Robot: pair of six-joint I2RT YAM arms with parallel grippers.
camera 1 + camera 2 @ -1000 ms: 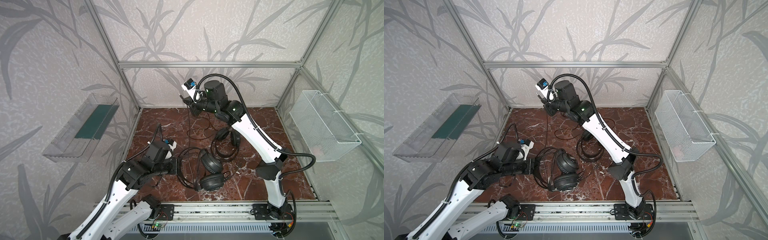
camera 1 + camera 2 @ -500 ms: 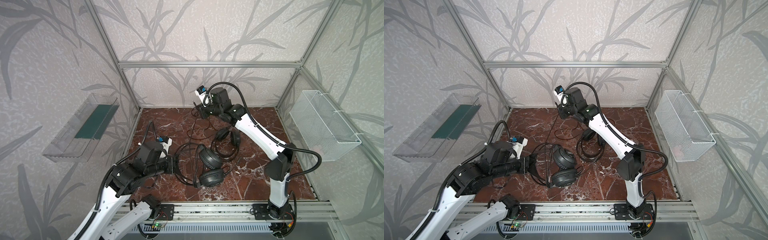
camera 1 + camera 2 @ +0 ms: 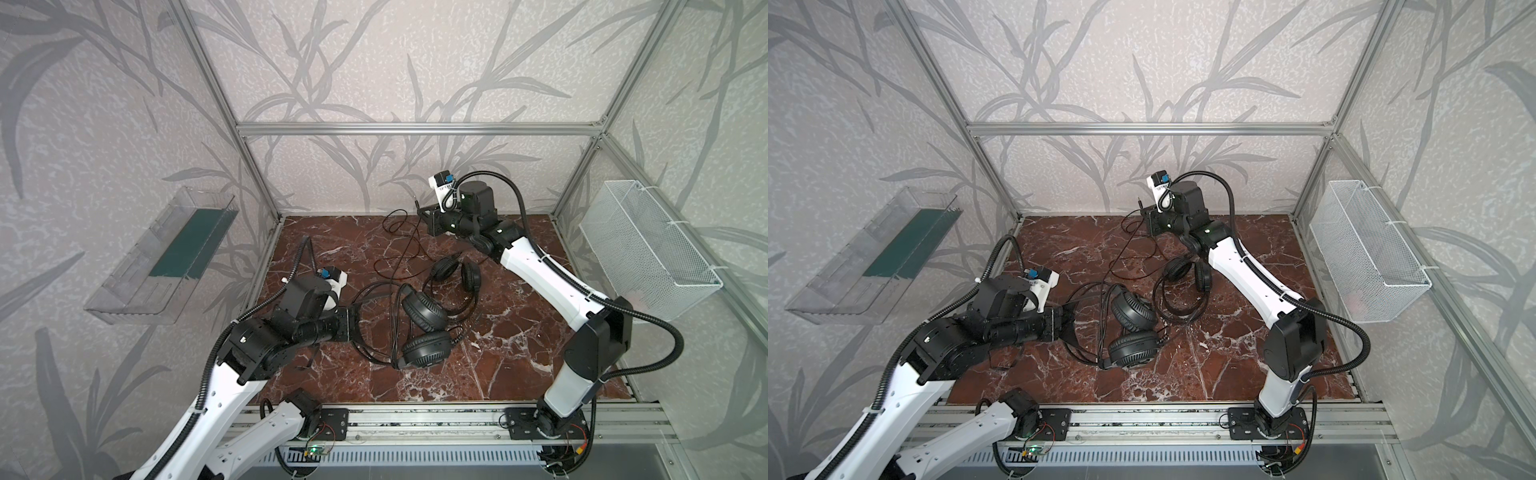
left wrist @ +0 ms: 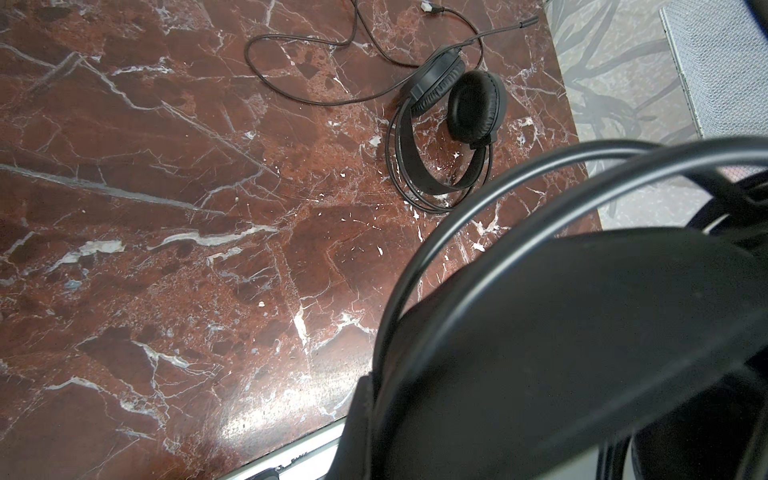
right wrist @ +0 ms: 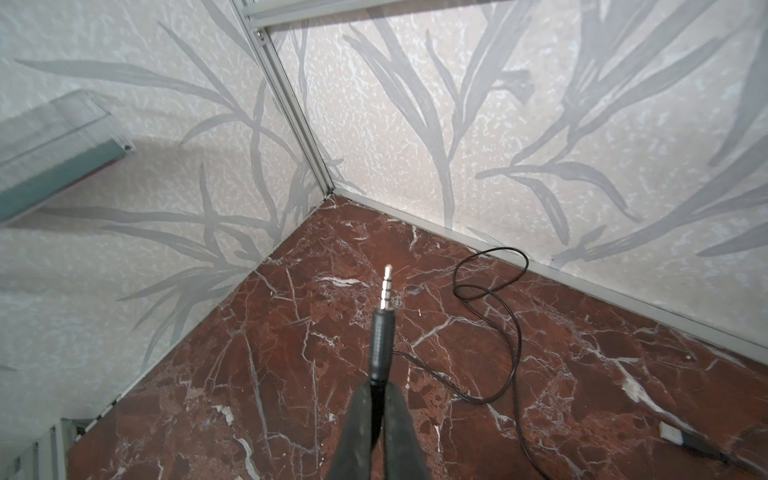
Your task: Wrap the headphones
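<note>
One pair of black headphones lies on the red marble floor; a nearer pair is held up above it. My left gripper (image 3: 355, 321) is shut on the thin headband of the nearer headphones (image 3: 424, 311), whose two earcups hang above mid-floor. That headband (image 4: 540, 332) fills the lower right of the left wrist view. The farther headphones (image 3: 455, 272) (image 4: 457, 120) rest free behind them. My right gripper (image 3: 424, 214) (image 5: 380, 388), near the back wall, is shut on the thin cable just behind its jack plug (image 5: 382, 332), which sticks out past the fingertips. Loose cable (image 5: 490, 299) loops on the floor below; which headphones it belongs to I cannot tell.
A clear plastic bin (image 3: 166, 257) hangs on the left wall and a white wire basket (image 3: 648, 249) on the right wall. An aluminium rail (image 3: 415, 419) carries both arm bases along the front edge. The right arm's white forearm (image 3: 540, 274) crosses right of the farther headphones.
My right gripper has carried the plug to the right along the back wall, dragging the cable. My left arm has shifted slightly with the nearer headphones still in its grip.
</note>
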